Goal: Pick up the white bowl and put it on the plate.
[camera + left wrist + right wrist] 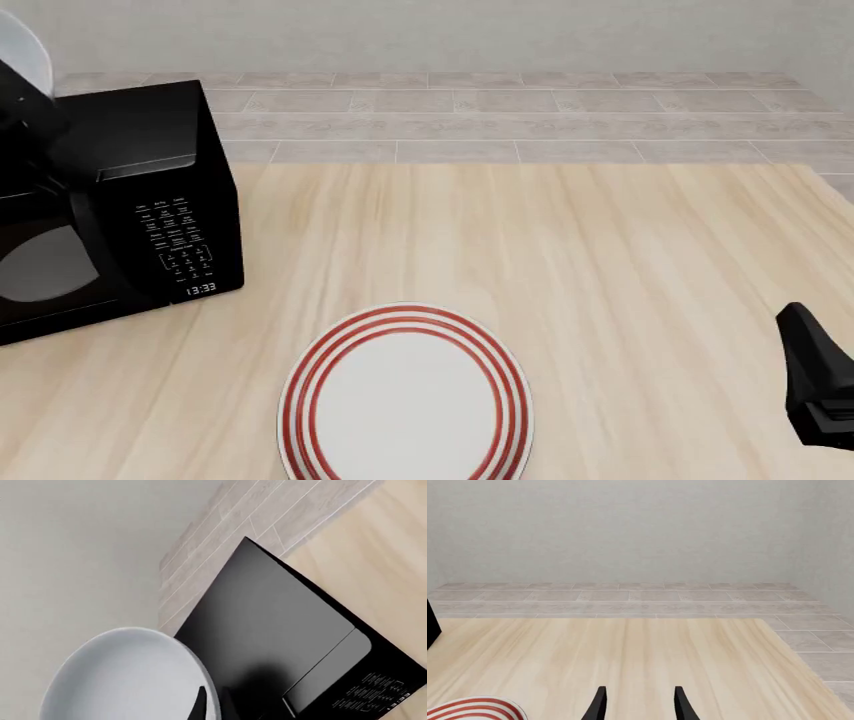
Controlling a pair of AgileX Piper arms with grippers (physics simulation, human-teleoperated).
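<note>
Your left jaws pinch the glossy white round bowl (pixel 127 680) aloft far-left; right jaws spread, idle; flat red-ringed plate (pixel 407 400) awaits.

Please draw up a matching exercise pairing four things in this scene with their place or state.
1. white bowl
2. plate
3. microwave
4. right gripper

a. open, holding nothing
b. held up by the left gripper
c. standing at the table's left side
d. lying bare at the near edge

Pairs: 1-b, 2-d, 3-c, 4-a
</note>
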